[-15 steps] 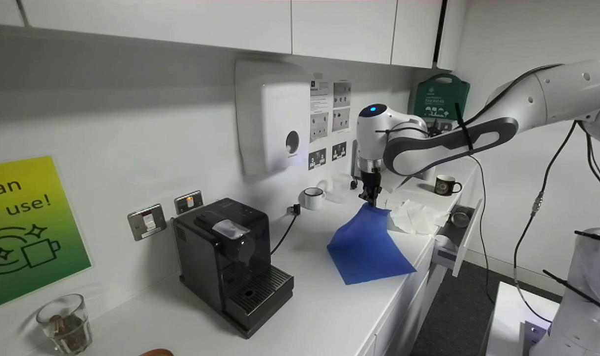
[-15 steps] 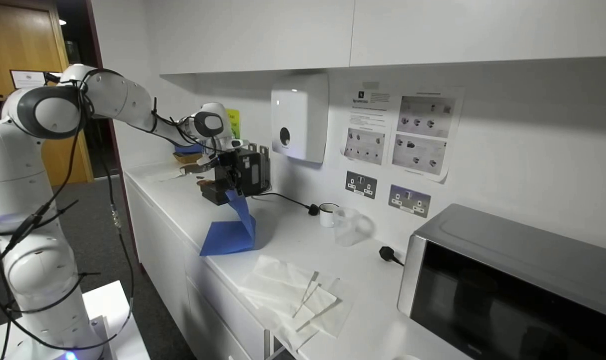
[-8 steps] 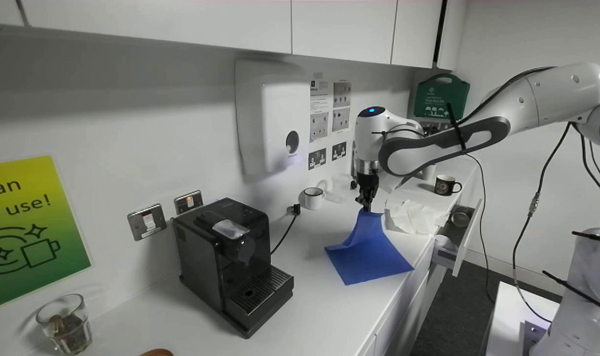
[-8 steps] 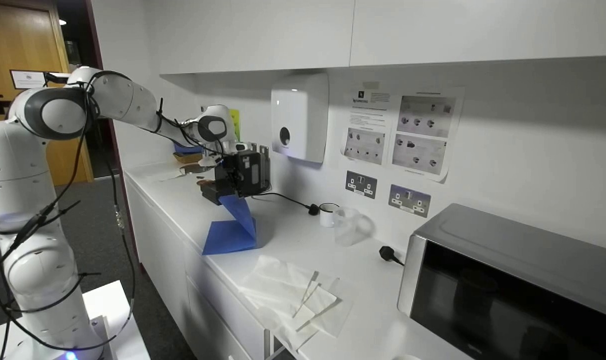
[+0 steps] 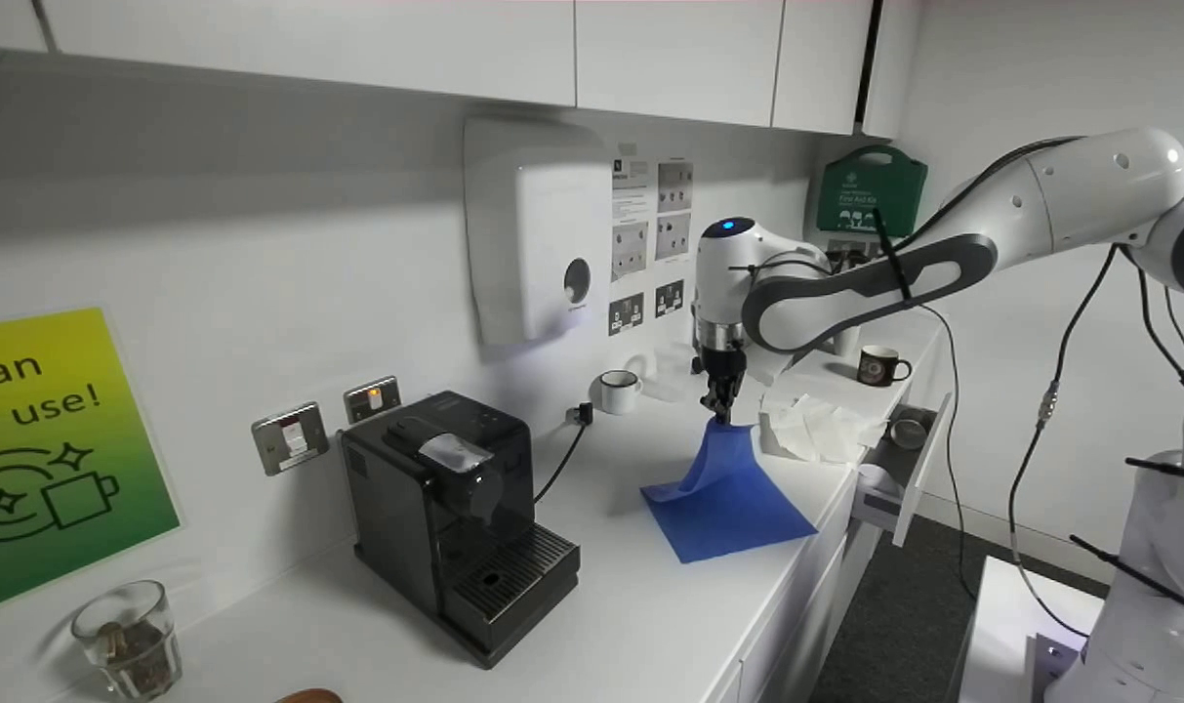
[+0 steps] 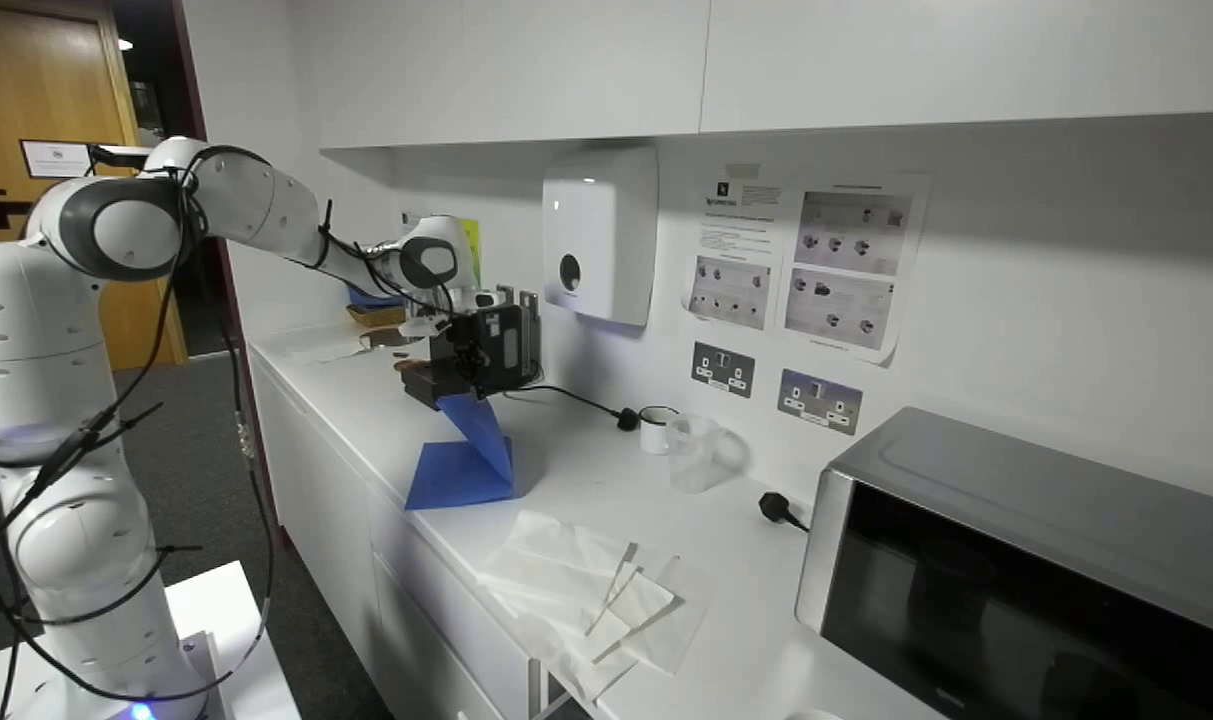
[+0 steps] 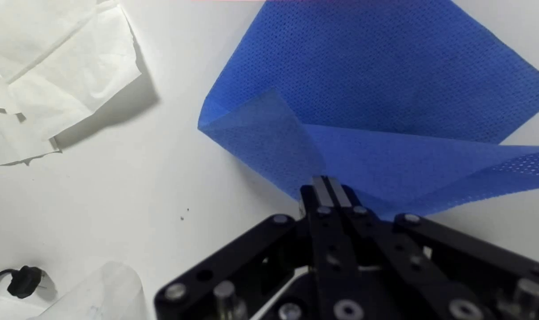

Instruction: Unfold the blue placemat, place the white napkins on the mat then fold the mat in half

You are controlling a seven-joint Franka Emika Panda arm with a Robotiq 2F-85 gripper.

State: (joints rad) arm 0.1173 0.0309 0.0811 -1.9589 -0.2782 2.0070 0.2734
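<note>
The blue placemat (image 5: pixel 738 508) lies partly flat on the counter, with one end lifted and bent back over the rest. It shows the same way in an exterior view (image 6: pixel 461 475). My gripper (image 5: pixel 718 418) points down and is shut on the lifted edge of the mat, holding it above the counter. In the wrist view the closed fingertips (image 7: pixel 326 178) meet at the mat (image 7: pixel 376 75), whose lifted flap hangs over its flat part. The white napkins (image 5: pixel 816 428) lie loosely spread beside the mat; they also show in an exterior view (image 6: pixel 566 565) and in the wrist view (image 7: pixel 73 66).
A black coffee machine (image 5: pixel 455 527) stands along the wall. A white mug (image 5: pixel 619 392) and a clear plastic cup (image 6: pixel 694 452) stand by the wall behind the mat. A drawer (image 5: pixel 909 474) is open below the napkins. A microwave (image 6: pixel 1016 570) stands beyond them.
My gripper has lowered slightly and shifted a little towards the coffee machine, carrying the mat's edge. The lifted flap now leans further over the flat part. The napkins have not moved.
</note>
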